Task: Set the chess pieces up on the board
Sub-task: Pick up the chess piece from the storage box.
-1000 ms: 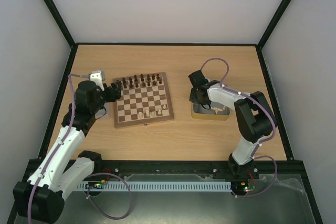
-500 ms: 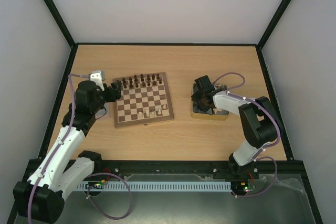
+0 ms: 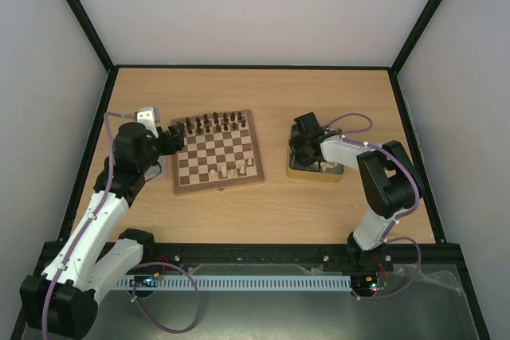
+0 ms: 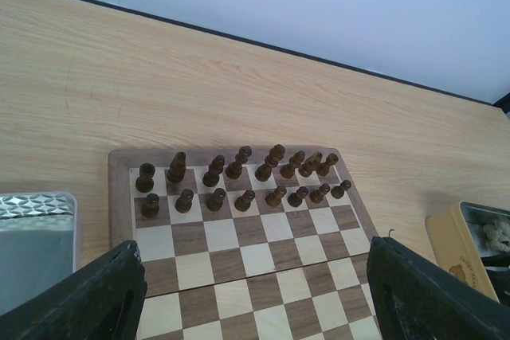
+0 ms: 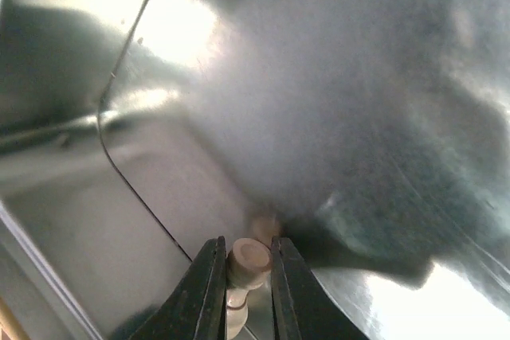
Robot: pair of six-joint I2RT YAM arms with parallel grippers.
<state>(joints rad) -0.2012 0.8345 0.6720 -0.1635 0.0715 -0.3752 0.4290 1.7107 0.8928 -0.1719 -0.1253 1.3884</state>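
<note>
Board [image 3: 217, 151]: checkered wood, flat, at my 11 o'clock. Chess pieces [image 3: 233, 171]: a few, cream, upright on its near rows. One cream piece [image 5: 249, 259] pinched in my right gripper [image 5: 245, 244], 1 o'clock.

Tin walls [image 5: 56, 53] around right end effector [image 5: 245, 249]

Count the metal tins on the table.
2. A silvery tin lies left of the board; a gold tin sits right of it, where the right end effector grips a pale chess piece. Another could be hidden from view.
</note>
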